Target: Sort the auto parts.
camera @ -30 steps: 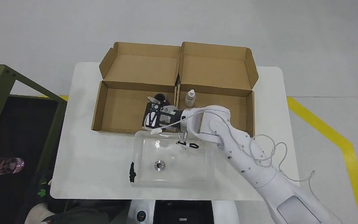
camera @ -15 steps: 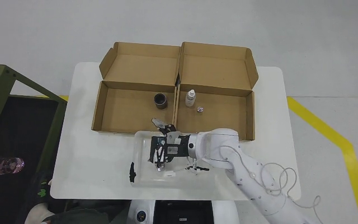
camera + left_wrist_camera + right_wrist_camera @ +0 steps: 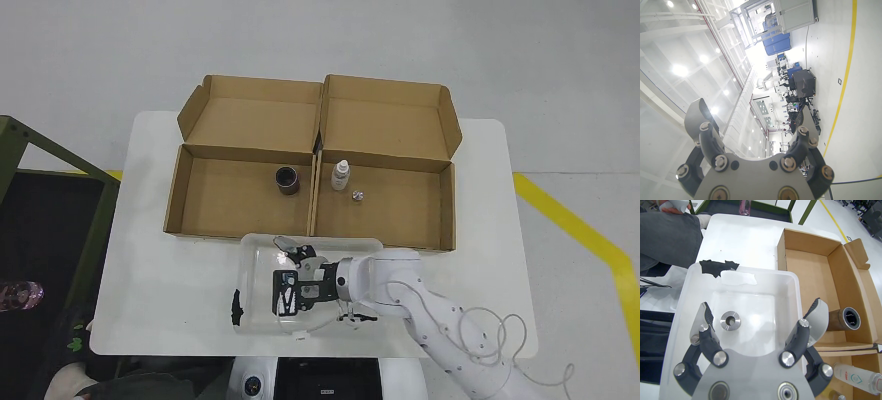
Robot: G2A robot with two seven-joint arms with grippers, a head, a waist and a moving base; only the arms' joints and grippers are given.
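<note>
Two claws, both spread wide, both empty. Right gripper (image 3: 761, 306) hangs over the clear tub (image 3: 772, 272); a steel bushing (image 3: 730, 320) lies flat on the tub floor between its fingers, touching neither. Black tape (image 3: 715, 267) sits on the tub's left rim. Tub is at the table's (image 3: 160, 260) near edge, two cardboard boxes just beyond. Left box (image 3: 240, 195) holds a linear bearing (image 3: 845, 319); right box (image 3: 400, 200) holds a small bottle (image 3: 342, 176). Left gripper (image 3: 752, 111) points out across the hall, tilted slightly up.
</note>
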